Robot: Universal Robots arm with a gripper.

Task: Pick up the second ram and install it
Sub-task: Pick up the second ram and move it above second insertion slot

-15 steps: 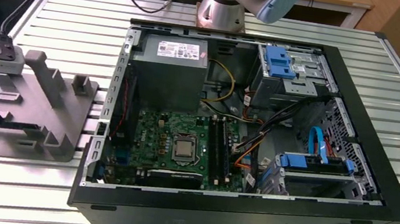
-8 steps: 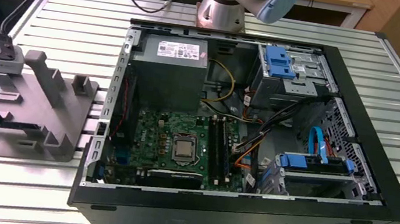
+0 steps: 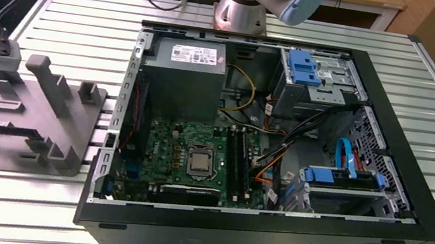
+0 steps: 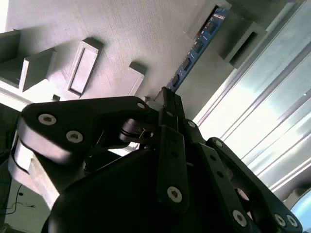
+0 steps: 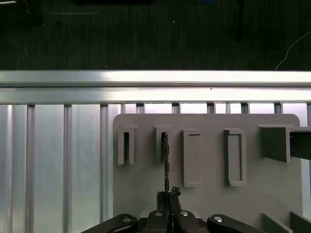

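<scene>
Low jaws, seemingly around second ram (image 4: 196,49)

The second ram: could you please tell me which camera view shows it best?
The second wrist view: the second ram shows its blue face and black chips, its end in the pincer. The first wrist view shows it edge-on.

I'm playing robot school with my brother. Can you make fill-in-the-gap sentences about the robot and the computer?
1. The gripper is closed on a thin memory stick that is just above a holder coloured ____.
2. In the exterior view, the holder sits to the ____ of the computer case.
3. The case lies on the table with its side ____.
4. The clip on the drive bay is coloured ____.

Missing words: grey; left; open; blue.
</scene>
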